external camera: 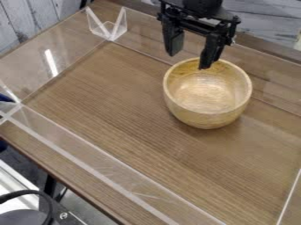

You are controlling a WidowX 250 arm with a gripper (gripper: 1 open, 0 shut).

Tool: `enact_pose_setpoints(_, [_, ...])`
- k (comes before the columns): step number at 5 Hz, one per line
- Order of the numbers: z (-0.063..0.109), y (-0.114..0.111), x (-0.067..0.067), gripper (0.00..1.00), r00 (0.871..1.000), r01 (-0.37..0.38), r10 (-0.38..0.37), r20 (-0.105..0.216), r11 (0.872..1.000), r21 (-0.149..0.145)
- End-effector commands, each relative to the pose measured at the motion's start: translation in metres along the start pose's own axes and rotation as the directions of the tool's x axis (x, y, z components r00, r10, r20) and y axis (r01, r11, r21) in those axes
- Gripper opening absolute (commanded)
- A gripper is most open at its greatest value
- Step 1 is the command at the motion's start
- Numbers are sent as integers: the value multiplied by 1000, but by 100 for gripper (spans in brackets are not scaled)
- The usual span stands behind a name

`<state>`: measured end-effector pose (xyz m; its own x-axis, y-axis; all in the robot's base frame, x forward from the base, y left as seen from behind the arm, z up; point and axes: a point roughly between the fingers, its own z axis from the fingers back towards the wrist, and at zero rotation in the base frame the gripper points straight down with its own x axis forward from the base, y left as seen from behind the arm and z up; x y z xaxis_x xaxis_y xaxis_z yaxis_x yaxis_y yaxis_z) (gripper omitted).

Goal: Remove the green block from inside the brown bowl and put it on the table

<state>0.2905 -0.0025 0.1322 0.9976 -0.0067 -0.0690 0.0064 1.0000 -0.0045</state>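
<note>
The brown bowl (207, 95), round and light-tan with thick walls, stands on the table (106, 114) right of centre. My black gripper (189, 57) hangs above the bowl's far rim, pointing down, its two fingers spread wide with nothing between them. The right fingertip (209, 61) overlaps the back rim in this view; the left one is just outside the bowl. No green block shows; the part of the bowl's inside that I see is bare wood.
Low clear acrylic walls (47, 132) edge the tabletop. A clear acrylic angled piece (108, 26) stands at the back left. Below the front-left edge sits dark equipment (30, 209) off the table.
</note>
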Motion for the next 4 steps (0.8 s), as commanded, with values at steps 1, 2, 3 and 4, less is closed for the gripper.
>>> enact_pose_setpoints(1, [-2,9,-3,100,1000,-13,13,-7,1000,1])
enact_pose_setpoints(2, [-6,24,-14,100,999,-41,41,-8,999,-1])
enact_pose_setpoints(3, [-10,46,-32,100,996,-87,87,4,996,-5])
enact_pose_setpoints(4, [-12,85,-40,100,989,-149,149,18,989,-8])
